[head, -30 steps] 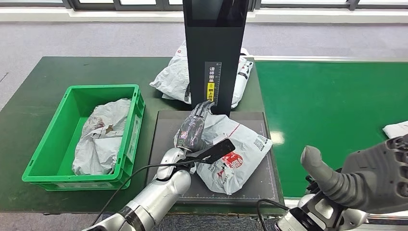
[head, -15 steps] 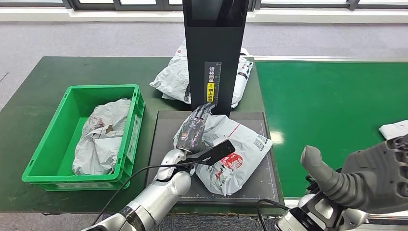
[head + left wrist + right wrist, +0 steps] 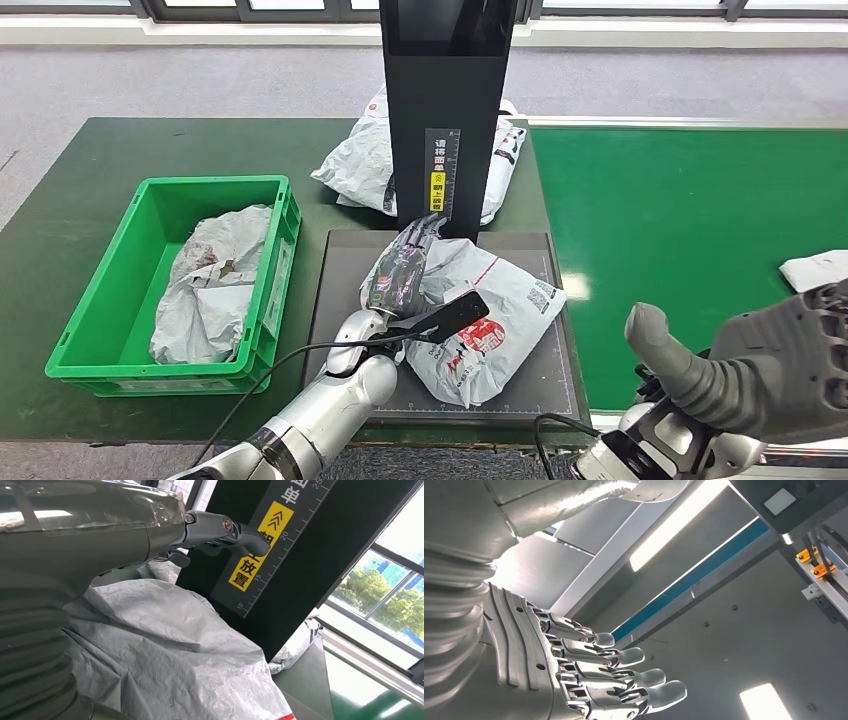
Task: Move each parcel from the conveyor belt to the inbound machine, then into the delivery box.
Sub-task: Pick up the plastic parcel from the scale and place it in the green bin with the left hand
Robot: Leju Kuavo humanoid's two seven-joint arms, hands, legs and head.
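The black inbound machine stands upright at the back of the dark green table, with a dark flat scanning plate at its foot. On that plate, right in front of the machine's column, lies a grey plastic parcel with a red mark and a printed label. The left hand rests on the parcel's edge nearest the green delivery box, its fingers stretched out toward the column's yellow sticker; they lie on the bag, and I cannot tell whether they clamp it. The delivery box sits on the table to the left of the machine's plate and holds a crumpled grey parcel. Behind the machine's column another grey parcel lies on the table. To the right of the machine runs the green conveyor belt, with a white parcel at its far right edge. The right hand points upward, right of the plate, fingers apart and holding nothing.
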